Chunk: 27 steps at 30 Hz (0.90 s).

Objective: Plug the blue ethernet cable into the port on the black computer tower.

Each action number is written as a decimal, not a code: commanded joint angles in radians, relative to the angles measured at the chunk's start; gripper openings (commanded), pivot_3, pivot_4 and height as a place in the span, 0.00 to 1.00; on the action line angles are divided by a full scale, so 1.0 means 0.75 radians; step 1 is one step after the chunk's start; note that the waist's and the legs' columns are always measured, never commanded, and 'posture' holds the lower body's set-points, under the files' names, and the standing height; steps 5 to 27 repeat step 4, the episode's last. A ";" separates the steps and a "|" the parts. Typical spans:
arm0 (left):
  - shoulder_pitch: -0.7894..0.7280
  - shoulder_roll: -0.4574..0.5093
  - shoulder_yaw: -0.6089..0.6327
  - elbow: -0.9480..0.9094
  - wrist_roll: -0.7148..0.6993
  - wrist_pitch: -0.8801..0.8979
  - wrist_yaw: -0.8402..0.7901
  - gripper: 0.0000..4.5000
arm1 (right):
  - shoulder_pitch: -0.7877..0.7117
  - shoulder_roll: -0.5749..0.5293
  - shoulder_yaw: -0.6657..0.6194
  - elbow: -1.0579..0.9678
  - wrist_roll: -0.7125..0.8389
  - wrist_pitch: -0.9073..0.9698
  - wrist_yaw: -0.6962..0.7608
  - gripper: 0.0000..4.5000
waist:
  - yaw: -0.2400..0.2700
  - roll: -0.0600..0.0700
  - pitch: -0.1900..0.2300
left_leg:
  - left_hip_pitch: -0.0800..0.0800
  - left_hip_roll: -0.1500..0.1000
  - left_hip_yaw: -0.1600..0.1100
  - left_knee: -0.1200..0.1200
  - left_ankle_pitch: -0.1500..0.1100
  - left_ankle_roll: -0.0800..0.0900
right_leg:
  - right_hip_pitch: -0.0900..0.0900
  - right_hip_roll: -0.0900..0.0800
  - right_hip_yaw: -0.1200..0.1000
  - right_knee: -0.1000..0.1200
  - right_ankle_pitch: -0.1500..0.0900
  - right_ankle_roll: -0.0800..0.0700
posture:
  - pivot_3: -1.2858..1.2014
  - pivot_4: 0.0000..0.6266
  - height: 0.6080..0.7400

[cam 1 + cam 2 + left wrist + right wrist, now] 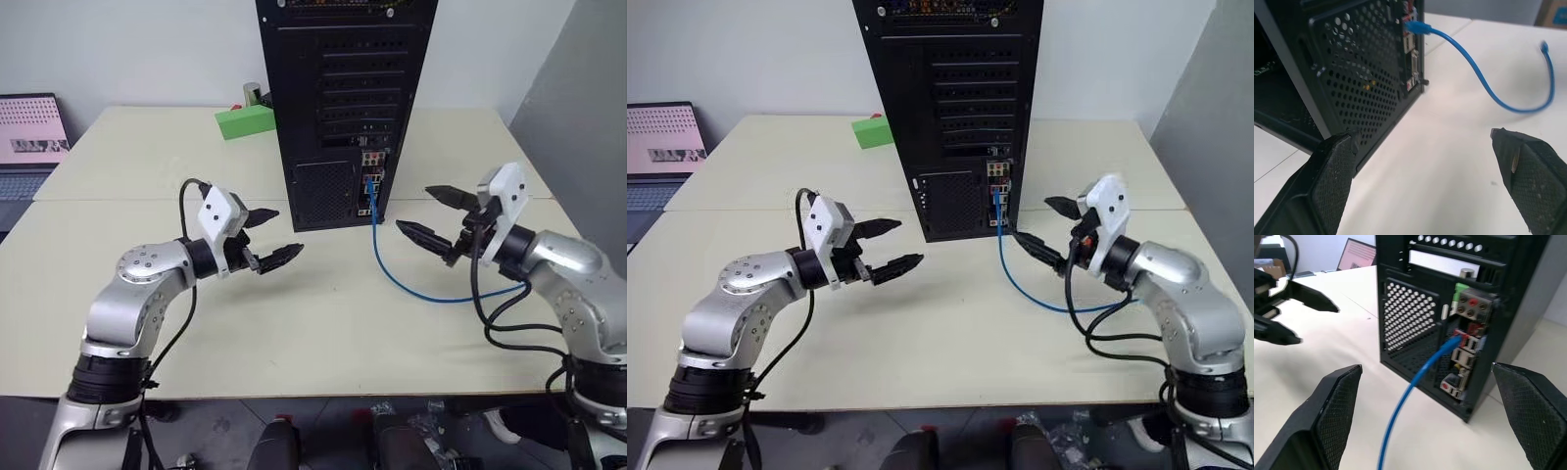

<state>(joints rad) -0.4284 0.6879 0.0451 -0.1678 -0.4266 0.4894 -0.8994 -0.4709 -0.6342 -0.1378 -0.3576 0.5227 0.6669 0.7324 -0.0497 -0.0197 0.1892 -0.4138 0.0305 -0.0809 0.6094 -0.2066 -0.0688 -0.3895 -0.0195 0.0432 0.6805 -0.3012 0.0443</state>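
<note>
One blue ethernet cable (411,284) sits plugged into one black computer tower (343,98); two end effectors (272,238) (431,212) gape empty.

Tower (338,108) stands upright at the tabletop's (323,333) centre-rear. Ethernet cable (411,286) sits plugged into the port (370,188) on the connector strip at the tower's lower right, then loops across the tabletop toward the right. Left gripper (272,235) is off the tower's left front, right gripper (431,213) off its right, cable between. Block (243,121) behind-left of tower; laptop (31,137) far left.
</note>
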 commanded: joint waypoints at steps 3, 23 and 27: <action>-0.028 0.058 0.017 -0.100 -0.081 0.022 -0.123 1.00 | -0.068 -0.043 -0.033 0.053 0.051 -0.046 0.098 1.00 | 0.000 0.000 0.000 | 0.000 0.000 0.000 0.000 0.000 0.000 | 0.000 0.000 0.000 0.000 0.000 0.000 | 0.52 0.24 1.00; -0.026 0.062 0.020 -0.110 -0.090 0.027 -0.132 1.00 | -0.069 -0.046 -0.031 0.060 0.051 -0.048 0.107 1.00 | 0.000 0.000 0.000 | 0.000 0.000 0.000 0.000 0.000 0.000 | 0.000 0.000 0.000 0.000 0.000 0.000 | 0.52 0.24 1.00; -0.026 0.062 0.020 -0.110 -0.090 0.027 -0.132 1.00 | -0.069 -0.046 -0.031 0.060 0.051 -0.048 0.107 1.00 | 0.000 0.000 0.000 | 0.000 0.000 0.000 0.000 0.000 0.000 | 0.000 0.000 0.000 0.000 0.000 0.000 | 0.52 0.24 1.00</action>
